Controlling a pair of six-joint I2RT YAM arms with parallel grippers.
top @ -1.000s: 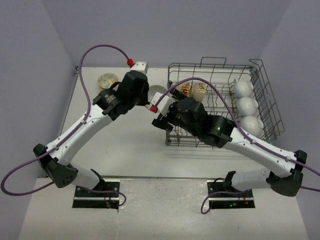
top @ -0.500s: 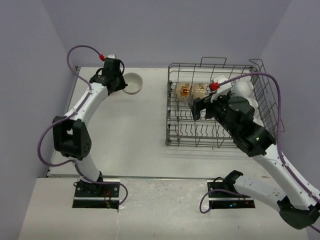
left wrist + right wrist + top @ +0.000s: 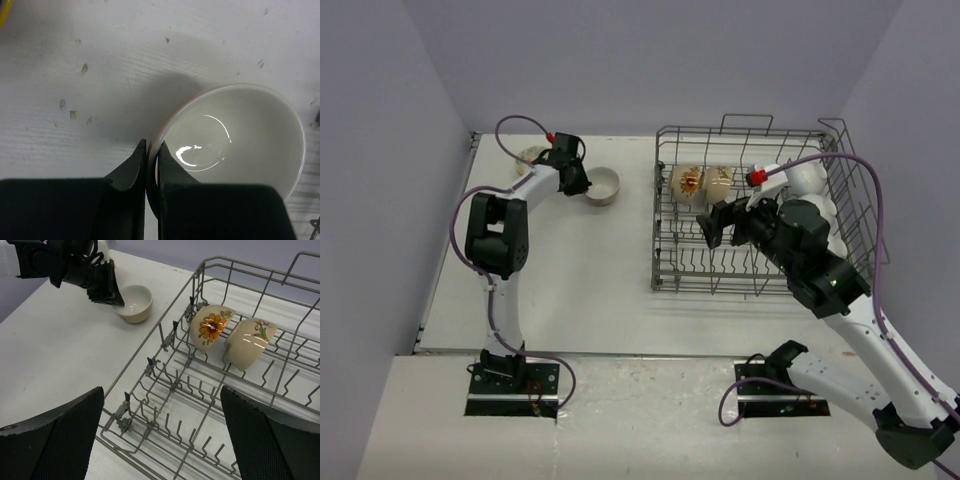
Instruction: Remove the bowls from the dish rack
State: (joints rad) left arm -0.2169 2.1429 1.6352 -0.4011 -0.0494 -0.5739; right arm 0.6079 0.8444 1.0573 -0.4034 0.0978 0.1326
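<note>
Pale lilac walls close in a white table (image 3: 580,270). The dish rack (image 3: 658,210) stands towards the far right corner.

The step in hand looks like setting down one unloaded bowl. The left gripper (image 3: 582,183) reaches to the far edge, left of the rack, and holds a plain white bowl (image 3: 603,185) that appears to rest upright on the table. Its jaws are pinched narrow on the near rim, one finger inside the bowl and one outside. Next it needs to let go and lift straight off the rim, so the bowl is not tipped or dragged.

The right gripper (image 3: 720,225) hangs above the left half of the rack, spread wide and holding nothing. It would then have to come down on a rim of one of the two cream bowls, the flowered one (image 3: 210,327) or its neighbour (image 3: 250,342). Both lean on their sides among the tines at the rack's far left corner.

The left wrist view shows the pinch on the rim closest. Only the top view shows a white bowl (image 3: 808,177) on the rack's right side and a patterned bowl (image 3: 528,155) half hidden by the left arm at the far left corner.
</note>
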